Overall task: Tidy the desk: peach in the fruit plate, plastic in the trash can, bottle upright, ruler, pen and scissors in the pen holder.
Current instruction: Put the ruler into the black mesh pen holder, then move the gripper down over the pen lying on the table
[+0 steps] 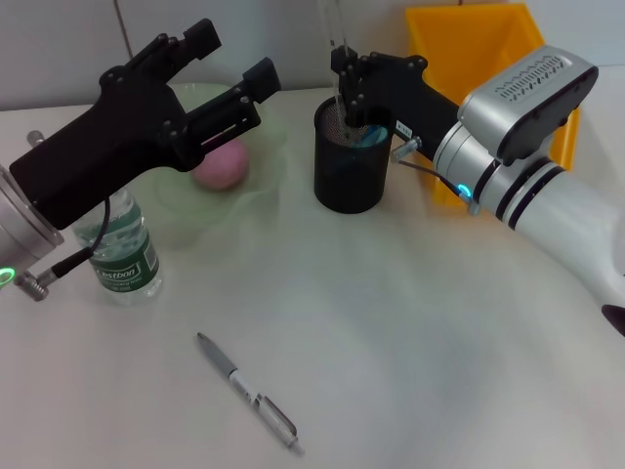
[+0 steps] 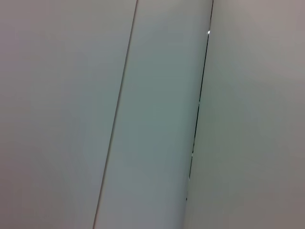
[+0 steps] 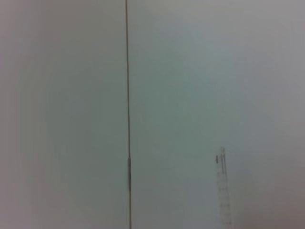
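My right gripper (image 1: 348, 90) hovers just above the black mesh pen holder (image 1: 350, 181), shut on a clear ruler (image 1: 337, 29) that stands upright with its lower end in the holder. The ruler also shows faintly in the right wrist view (image 3: 222, 191). A blue-handled item (image 1: 371, 135) sits inside the holder. A silver pen (image 1: 249, 391) lies on the table at the front. The pink peach (image 1: 221, 166) lies in the green fruit plate (image 1: 264, 181). The water bottle (image 1: 124, 256) stands upright at the left. My left gripper (image 1: 234, 56) is open and empty, raised above the plate.
The yellow trash can (image 1: 479, 59) stands at the back right, behind my right arm. The left wrist view shows only the tiled wall (image 2: 152, 114).
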You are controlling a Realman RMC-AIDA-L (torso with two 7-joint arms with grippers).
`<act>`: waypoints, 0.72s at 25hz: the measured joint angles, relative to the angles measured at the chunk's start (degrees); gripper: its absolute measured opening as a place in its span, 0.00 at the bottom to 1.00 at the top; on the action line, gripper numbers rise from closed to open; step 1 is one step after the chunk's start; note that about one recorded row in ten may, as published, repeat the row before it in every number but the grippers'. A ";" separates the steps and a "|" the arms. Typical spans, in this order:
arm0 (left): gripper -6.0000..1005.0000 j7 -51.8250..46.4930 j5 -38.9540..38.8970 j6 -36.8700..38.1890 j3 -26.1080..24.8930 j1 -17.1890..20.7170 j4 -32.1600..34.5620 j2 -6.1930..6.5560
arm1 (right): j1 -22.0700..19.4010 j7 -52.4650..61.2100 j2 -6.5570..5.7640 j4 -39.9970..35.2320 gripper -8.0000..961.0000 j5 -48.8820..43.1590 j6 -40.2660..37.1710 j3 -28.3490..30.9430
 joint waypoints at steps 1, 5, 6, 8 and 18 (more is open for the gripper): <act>0.85 0.06 0.01 0.27 -0.15 0.00 -0.11 -0.04 | -0.01 0.01 0.00 0.07 0.04 0.00 0.02 0.00; 0.85 0.10 0.04 1.18 -0.71 0.00 -0.33 -0.14 | -0.17 0.02 0.00 0.34 0.05 -0.10 0.21 0.00; 0.85 0.10 0.05 1.25 -0.73 0.00 -0.35 -0.14 | -0.24 0.03 0.00 0.41 0.05 -0.09 0.28 0.00; 0.85 0.10 0.06 1.39 -0.78 0.01 -0.35 -0.13 | -0.52 0.52 0.00 0.43 0.05 -0.08 0.27 0.02; 0.85 0.16 0.61 2.23 -1.99 0.09 -0.35 -0.20 | -2.67 4.26 -0.33 -0.31 0.36 -0.58 -2.99 -0.32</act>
